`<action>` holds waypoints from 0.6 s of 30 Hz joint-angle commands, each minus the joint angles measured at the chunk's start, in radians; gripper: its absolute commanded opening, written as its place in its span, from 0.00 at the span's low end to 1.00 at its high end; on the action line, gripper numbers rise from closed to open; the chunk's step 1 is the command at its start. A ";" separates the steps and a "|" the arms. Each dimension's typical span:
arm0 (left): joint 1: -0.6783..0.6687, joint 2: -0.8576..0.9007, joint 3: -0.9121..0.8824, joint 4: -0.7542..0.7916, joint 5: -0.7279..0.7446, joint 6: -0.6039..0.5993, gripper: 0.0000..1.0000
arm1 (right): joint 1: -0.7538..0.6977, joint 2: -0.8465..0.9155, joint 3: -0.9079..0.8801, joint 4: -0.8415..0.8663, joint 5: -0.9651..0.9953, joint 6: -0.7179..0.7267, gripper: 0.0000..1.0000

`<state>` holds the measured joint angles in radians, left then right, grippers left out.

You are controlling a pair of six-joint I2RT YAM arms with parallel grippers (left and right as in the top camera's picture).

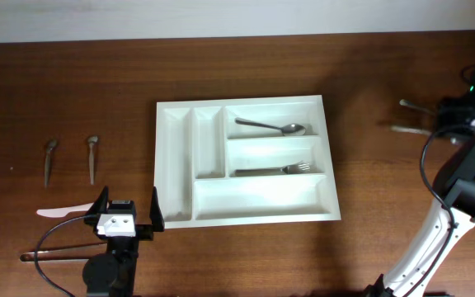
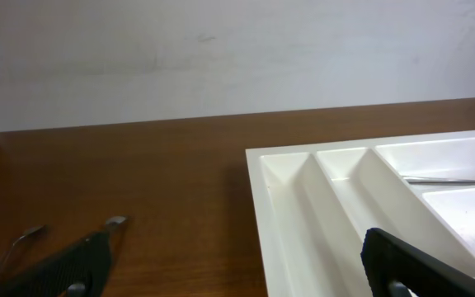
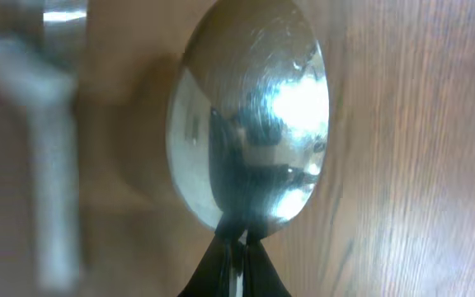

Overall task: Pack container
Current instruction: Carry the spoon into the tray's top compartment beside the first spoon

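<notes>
Tray edge sits beside wide left claw; right claw pinches spoon.

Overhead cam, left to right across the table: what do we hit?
metal utensil → second metal utensil → left end effector → white cutlery tray → loose cutlery → right arm

Overhead view: light is soft and even. The white tray reads bright against the dark table, with faint shadows along its dividers.

Left wrist view: the wall is evenly lit, flat grey.

Right wrist view: the spoon is fairly sharp, with strong glare on its bowl. The utensil at left is fully blurred.
</notes>
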<state>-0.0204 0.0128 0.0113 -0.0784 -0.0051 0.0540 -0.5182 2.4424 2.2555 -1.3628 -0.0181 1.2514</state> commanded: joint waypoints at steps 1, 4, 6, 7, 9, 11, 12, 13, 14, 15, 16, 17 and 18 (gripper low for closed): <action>-0.003 -0.006 -0.003 -0.005 -0.003 0.016 0.99 | 0.074 -0.008 0.138 -0.046 -0.018 -0.017 0.04; -0.003 -0.006 -0.003 -0.005 -0.003 0.016 0.99 | 0.143 -0.008 0.217 -0.092 -0.068 -0.016 0.04; -0.003 -0.006 -0.003 -0.005 -0.003 0.016 0.99 | 0.195 -0.008 0.246 -0.106 -0.092 -0.002 0.04; -0.003 -0.006 -0.003 -0.005 -0.003 0.016 0.99 | 0.223 -0.008 0.254 -0.108 -0.100 0.008 0.04; -0.003 -0.006 -0.003 -0.005 -0.003 0.016 0.99 | 0.285 -0.008 0.257 -0.108 -0.119 0.034 0.04; -0.003 -0.006 -0.003 -0.005 -0.003 0.016 0.99 | 0.342 -0.008 0.256 -0.114 -0.132 0.066 0.04; -0.003 -0.006 -0.003 -0.005 -0.003 0.016 0.99 | 0.372 -0.008 0.256 -0.117 -0.132 0.083 0.04; -0.003 -0.006 -0.003 -0.005 -0.003 0.016 0.99 | 0.401 -0.008 0.256 -0.118 -0.132 0.100 0.04; -0.003 -0.006 -0.003 -0.005 -0.003 0.016 0.99 | 0.436 -0.008 0.256 -0.119 -0.132 0.122 0.04; -0.003 -0.006 -0.003 -0.005 -0.003 0.016 0.99 | 0.464 -0.008 0.256 -0.118 -0.132 0.140 0.04; -0.003 -0.006 -0.003 -0.005 -0.003 0.016 0.99 | 0.492 -0.008 0.256 -0.118 -0.132 0.155 0.04; -0.003 -0.006 -0.003 -0.005 -0.003 0.016 0.99 | 0.518 -0.008 0.256 -0.119 -0.129 0.170 0.04; -0.003 -0.006 -0.003 -0.005 -0.003 0.016 0.99 | 0.544 -0.008 0.256 -0.118 -0.128 0.182 0.04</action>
<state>-0.0204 0.0128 0.0113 -0.0784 -0.0051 0.0540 -0.0265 2.4424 2.4931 -1.4742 -0.1387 1.3628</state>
